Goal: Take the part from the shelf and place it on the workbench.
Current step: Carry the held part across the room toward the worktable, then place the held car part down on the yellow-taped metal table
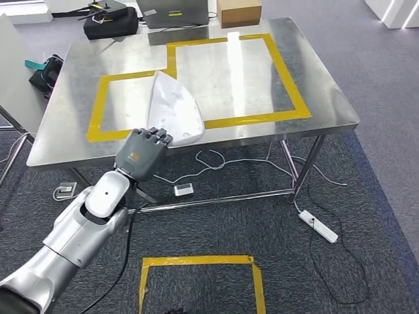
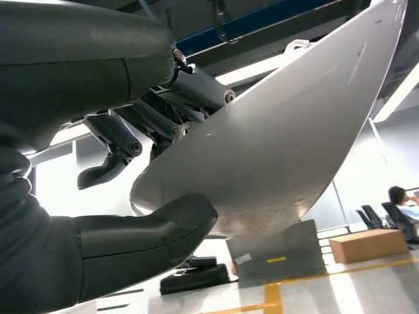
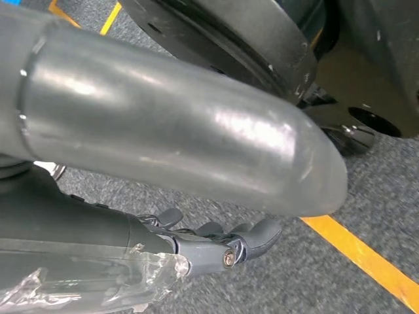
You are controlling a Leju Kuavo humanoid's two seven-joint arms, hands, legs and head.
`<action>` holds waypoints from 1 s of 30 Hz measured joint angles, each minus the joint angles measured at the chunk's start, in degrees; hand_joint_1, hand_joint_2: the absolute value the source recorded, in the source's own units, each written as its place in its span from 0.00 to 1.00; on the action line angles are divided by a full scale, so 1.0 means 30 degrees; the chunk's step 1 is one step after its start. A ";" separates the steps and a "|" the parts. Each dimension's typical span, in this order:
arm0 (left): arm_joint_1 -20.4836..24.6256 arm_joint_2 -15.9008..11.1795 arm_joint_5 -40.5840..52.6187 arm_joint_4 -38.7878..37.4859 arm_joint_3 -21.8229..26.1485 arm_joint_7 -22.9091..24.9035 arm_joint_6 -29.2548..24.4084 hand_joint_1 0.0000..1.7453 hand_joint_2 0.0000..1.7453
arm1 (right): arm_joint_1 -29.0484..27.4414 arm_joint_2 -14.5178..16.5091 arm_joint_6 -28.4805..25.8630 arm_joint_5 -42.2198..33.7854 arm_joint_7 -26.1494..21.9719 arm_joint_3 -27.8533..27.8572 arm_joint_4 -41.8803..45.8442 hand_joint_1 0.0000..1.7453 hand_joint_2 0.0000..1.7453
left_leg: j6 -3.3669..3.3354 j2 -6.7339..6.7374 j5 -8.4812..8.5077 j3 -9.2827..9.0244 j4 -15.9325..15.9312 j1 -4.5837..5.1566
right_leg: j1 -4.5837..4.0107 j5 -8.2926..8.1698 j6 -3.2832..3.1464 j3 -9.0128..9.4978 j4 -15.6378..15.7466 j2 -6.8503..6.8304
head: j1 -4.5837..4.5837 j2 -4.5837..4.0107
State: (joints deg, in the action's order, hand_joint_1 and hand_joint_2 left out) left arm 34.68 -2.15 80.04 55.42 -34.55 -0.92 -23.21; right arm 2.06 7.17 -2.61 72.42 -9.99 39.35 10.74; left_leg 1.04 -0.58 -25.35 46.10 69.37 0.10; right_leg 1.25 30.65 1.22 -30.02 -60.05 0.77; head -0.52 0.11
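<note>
White curved shell part (image 1: 174, 108) held above steel workbench (image 1: 69, 72), across near yellow tape line (image 1: 256, 119). Left hand (image 1: 141, 152) gripping its near edge. Brown cardboard box (image 1: 238, 12) sitting behind workbench; white power strip (image 1: 319, 226) lying on floor, rt.

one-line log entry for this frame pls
phase: placing | left hand: grips white part at near edge | part: over workbench, no contact | right hand: hangs over floor, holds nothing
</note>
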 joint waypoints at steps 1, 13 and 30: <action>-0.0040 -0.0027 -0.0058 -0.0004 0.0113 0.0062 0.0002 1.00 1.00 | -0.0023 0.0026 0.0000 0.0004 0.0002 0.0004 -0.0013 0.00 0.00 | -0.0298 0.0013 0.1007 -0.0356 -0.1449 0.0240 | -0.0067 0.0352 0.0049 0.0419 0.0155 -0.0019 | 0.0024 0.0000; -0.0507 -0.0173 -0.0998 -0.0537 0.0802 -0.0180 -0.0005 1.00 1.00 | -0.0027 0.0027 0.0005 0.0086 0.0000 0.0066 -0.0031 0.00 0.00 | -0.1201 -0.0332 0.0753 -0.4207 -0.4749 0.0519 | -0.0547 0.3050 0.0358 -0.3082 -0.3760 -0.0087 | -0.0064 0.0000; -0.0369 -0.0140 -0.0914 -0.1818 0.1244 -0.0242 -0.0765 1.00 1.00 | 0.0195 0.0005 0.0053 0.0397 -0.0022 0.0171 -0.0075 0.00 0.00 | 0.0171 -0.0012 -0.0217 -0.2503 -0.1818 -0.0091 | -0.0125 -0.2354 -0.0120 -0.1980 0.0670 -0.0095 | 0.0097 0.0000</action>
State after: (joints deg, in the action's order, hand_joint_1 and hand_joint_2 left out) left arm 33.57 -2.57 77.30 49.96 -30.81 -1.65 -25.50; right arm 2.65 7.19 -2.45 73.61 -10.05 39.86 10.51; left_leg 1.55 -0.61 -26.00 38.59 63.92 -0.17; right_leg 0.88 23.59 0.86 -35.96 -58.04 0.49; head -0.23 0.11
